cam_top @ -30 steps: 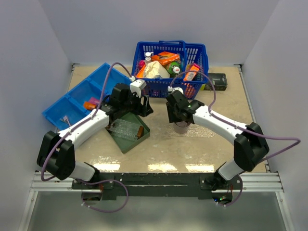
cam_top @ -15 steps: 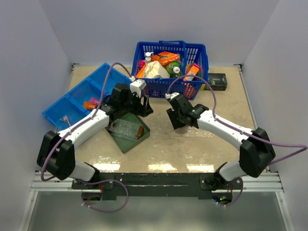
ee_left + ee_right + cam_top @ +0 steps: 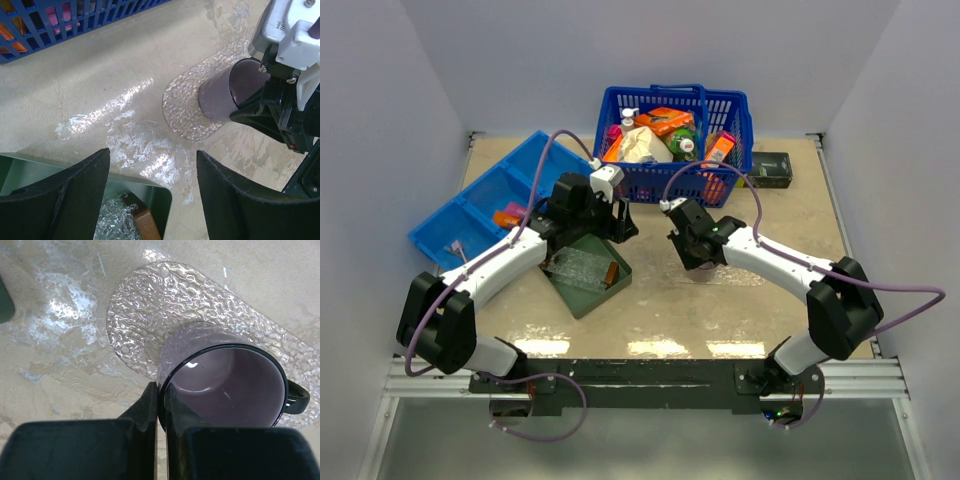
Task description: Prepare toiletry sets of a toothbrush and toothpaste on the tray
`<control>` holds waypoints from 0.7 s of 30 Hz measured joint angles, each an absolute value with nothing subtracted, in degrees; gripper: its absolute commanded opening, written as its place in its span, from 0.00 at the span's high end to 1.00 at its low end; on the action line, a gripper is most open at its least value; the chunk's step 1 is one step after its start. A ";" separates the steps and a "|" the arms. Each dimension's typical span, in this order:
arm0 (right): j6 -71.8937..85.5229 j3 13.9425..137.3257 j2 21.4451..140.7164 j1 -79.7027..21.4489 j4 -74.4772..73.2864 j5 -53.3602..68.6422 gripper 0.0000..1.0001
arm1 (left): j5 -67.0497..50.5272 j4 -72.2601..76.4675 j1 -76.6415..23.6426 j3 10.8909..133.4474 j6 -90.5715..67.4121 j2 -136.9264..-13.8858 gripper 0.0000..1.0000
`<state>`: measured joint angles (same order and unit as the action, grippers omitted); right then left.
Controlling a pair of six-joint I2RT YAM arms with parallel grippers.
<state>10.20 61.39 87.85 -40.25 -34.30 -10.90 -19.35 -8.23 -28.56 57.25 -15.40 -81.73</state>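
The tray (image 3: 107, 225), clear plastic with a brown wooden handle (image 3: 142, 222), lies inside a dark green square tray (image 3: 582, 290). My left gripper (image 3: 152, 160) hangs open above that green tray's corner with nothing between its fingers. An orange tube (image 3: 507, 217), seemingly toothpaste, rests in the blue divided bin (image 3: 470, 205). I cannot make out a toothbrush. My right gripper (image 3: 161, 390) is shut on the near rim of a purple mug (image 3: 225, 385), one finger inside and one outside. The mug (image 3: 220, 97) stands on a clear textured oval mat (image 3: 150, 305).
A blue basket (image 3: 675, 140) full of packets and bottles stands at the back centre. A small dark box (image 3: 772, 167) lies to its right. White walls close in the table on three sides.
My right gripper has shifted slightly down and towards the front and closed its jaws on the mug's rim. The left arm has not moved.
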 measured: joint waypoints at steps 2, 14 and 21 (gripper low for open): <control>10.87 61.41 87.85 -40.25 -34.33 -11.29 1.00 | -19.35 -8.25 -28.56 57.25 -15.40 -81.73 0.26; 17.78 61.14 86.94 -33.58 -35.46 -15.59 1.00 | -19.42 -8.23 -28.56 57.25 -15.40 -81.73 0.26; 18.98 57.56 82.37 -27.11 -35.57 -17.06 1.00 | -19.99 -8.21 -28.56 57.25 -15.40 -81.73 0.26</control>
